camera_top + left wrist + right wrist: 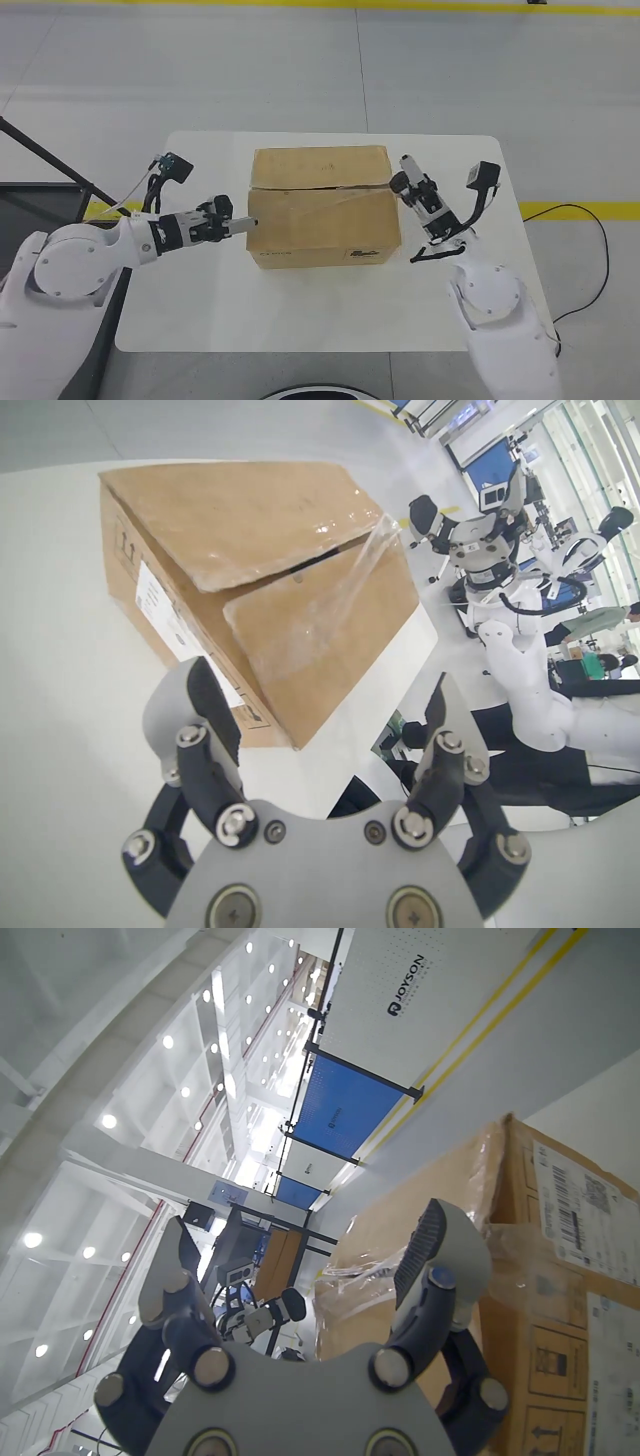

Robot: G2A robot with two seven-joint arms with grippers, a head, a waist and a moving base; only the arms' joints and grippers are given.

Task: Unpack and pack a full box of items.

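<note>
Resting on the white table [300,310], the cardboard box [320,205] lay directly ahead of the left gripper [241,226], whose jaws were spread wide and empty. The right gripper [402,172], equally wide and empty, stood just beside the opposite end's upper edge, where clear tape [360,565] peeled off the top seam.
</note>
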